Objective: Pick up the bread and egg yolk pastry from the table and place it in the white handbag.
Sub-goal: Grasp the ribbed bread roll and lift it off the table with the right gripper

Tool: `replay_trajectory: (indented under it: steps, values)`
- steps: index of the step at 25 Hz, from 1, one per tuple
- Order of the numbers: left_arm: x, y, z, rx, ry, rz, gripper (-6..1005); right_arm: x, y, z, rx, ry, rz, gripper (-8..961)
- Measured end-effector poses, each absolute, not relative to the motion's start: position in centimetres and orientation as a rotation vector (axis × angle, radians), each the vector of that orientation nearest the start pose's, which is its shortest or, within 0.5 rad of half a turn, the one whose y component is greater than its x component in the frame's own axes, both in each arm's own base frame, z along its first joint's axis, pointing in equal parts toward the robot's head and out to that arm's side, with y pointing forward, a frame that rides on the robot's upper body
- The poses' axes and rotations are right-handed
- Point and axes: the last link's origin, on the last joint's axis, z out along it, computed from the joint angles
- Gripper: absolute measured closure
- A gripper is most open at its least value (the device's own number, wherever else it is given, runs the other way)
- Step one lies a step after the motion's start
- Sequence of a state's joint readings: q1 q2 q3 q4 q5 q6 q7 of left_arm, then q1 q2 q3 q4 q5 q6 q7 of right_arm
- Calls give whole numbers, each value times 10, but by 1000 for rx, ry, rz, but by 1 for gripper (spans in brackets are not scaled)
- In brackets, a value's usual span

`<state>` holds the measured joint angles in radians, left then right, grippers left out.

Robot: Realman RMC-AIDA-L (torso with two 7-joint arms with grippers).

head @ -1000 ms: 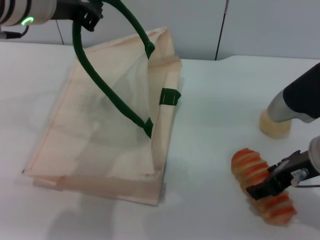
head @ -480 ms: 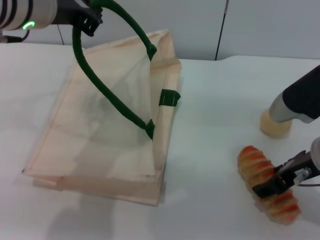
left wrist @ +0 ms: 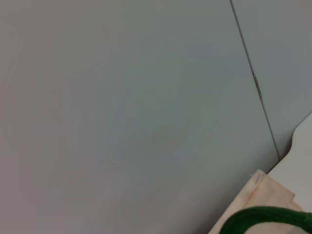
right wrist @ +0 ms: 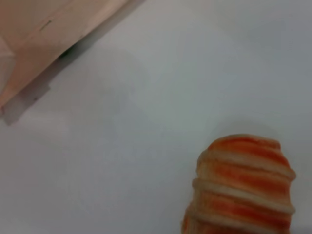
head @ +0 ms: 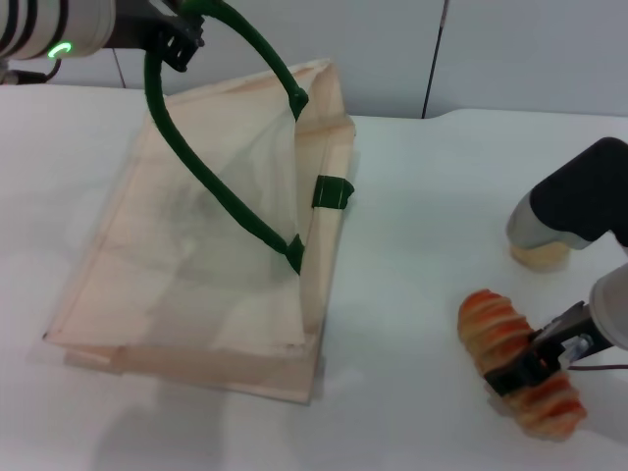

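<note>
while my arms are split between bag and food, this is how things lie:

left pincer (head: pixel 177 34): raised at the far left corner of the worktop (head: pixel 422 245), gripping the dark green rope handle (head: pixel 211 186) so the near panel of the white handbag (head: pixel 196 265) is pulled up and its mouth gapes.
right pincer (head: pixel 535 363): low at the near right, straddling the bread (head: pixel 515 368) about mid-length; i cannot tell whether my fingers are pressed onto it or only beside it.
bread: striped loaf lying flat on the worktop, well apart from the bag and to its right; in my right wrist view its ridged end (right wrist: pixel 241 185) fills the corner, with the bag's edge (right wrist: pixel 44 44) far off.
egg yolk pastry (head: pixel 540 255): small pale ball beyond the bread, mostly hidden under my right forearm.
step, as i judge it: securing the bread; nothing is in the bag yet.
risk, slip: the loaf is ridged and looks soft, so a shallow or off-centre hold could let it pivot and drop on lifting.
risk, knock: my right forearm hangs just over the pastry, so a careless swing could roll it away.
risk, bag: if the handle sags, the mouth narrows and the bread may catch on the rim.
</note>
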<state>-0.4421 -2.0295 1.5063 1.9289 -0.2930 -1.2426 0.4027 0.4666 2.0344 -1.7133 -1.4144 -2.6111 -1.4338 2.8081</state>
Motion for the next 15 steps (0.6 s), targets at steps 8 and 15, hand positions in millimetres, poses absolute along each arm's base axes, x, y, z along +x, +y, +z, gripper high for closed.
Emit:
replay_trajectory:
  steps: [8, 15]
  values:
    - [-103, 367, 95, -2097, -398, 106, 865, 197, 322, -35, -2506, 960, -620, 257]
    - [-103, 367, 95, -2095, -399, 106, 865, 194, 325, -32, -2492, 904, -622, 325]
